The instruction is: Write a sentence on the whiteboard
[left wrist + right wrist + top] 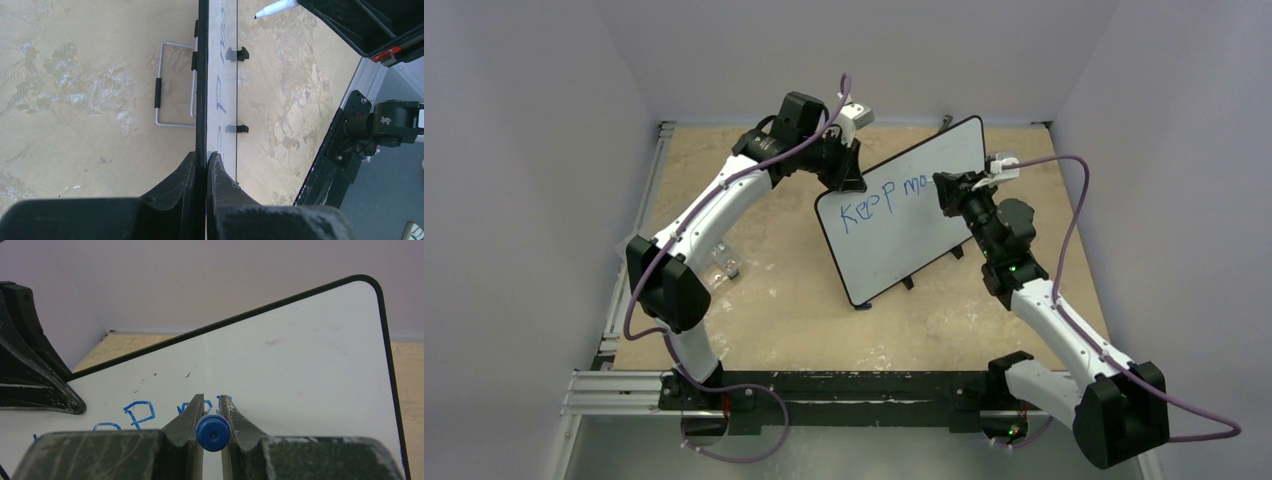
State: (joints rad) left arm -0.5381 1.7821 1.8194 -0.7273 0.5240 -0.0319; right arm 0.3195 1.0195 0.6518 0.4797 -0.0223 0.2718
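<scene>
The whiteboard [902,232] stands tilted on the tan table, propped on black feet [908,282]. Blue letters of the sentence [879,203] read "Keep mo" across its upper part. My left gripper [848,180] is shut on the board's upper left rim, one finger on each side of the whiteboard [220,75]. My right gripper [212,400] is shut on a marker with a blue end [213,432], whose tip is a little off the whiteboard [300,355] just right of the letters [137,412]. The marker's white tip [277,7] shows in the left wrist view.
A wire stand [172,85] juts from the board's back. A small clear object [724,262] lies on the table near the left arm. Metal rails [639,250] run along the left and near edges. Pale walls close in on three sides.
</scene>
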